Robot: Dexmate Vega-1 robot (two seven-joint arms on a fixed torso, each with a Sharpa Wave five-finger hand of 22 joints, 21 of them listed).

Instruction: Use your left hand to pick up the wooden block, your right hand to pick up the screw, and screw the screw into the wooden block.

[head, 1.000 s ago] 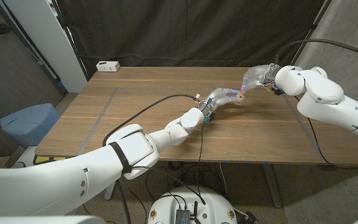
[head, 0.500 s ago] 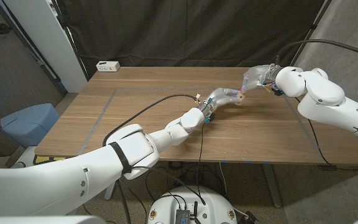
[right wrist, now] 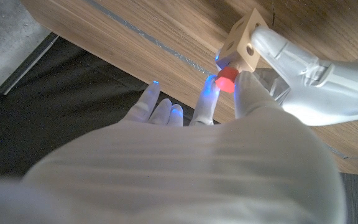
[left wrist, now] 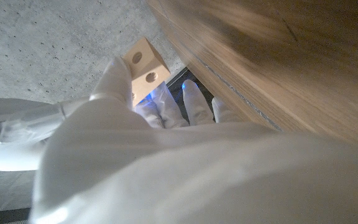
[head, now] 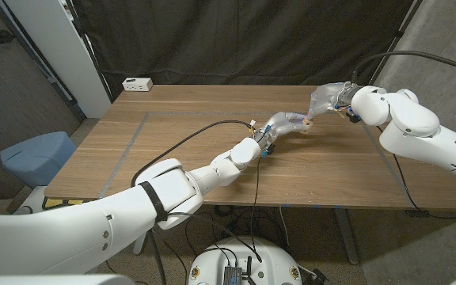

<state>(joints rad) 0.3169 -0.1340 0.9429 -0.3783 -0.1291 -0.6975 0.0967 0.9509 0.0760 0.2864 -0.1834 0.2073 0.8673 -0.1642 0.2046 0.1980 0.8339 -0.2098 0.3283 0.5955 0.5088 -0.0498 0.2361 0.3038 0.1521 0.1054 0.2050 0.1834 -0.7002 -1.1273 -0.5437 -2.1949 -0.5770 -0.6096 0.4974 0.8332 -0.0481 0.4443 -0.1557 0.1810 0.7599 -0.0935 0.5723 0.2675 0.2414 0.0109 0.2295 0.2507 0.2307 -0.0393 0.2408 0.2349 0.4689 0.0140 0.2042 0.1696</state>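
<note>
A pale wooden block (right wrist: 246, 41) with round holes in its faces is held in my left hand (head: 283, 124), raised above the table's far middle. In the left wrist view the block (left wrist: 145, 67) sits at my fingertips. My right hand (head: 328, 100) meets it from the right. A red-headed screw (right wrist: 227, 78) is pinched in my right hand's fingers (right wrist: 248, 87) and its head sits against the block's upper far side. In the head view the block (head: 305, 124) is a small tan spot between the two hands.
A white power strip (head: 137, 84) lies at the table's far left corner. A black cable (head: 180, 143) runs across the wooden table (head: 172, 158) to my left wrist. Grey tape lines (head: 133, 138) mark the tabletop. A blue seat (head: 34, 154) stands left of the table.
</note>
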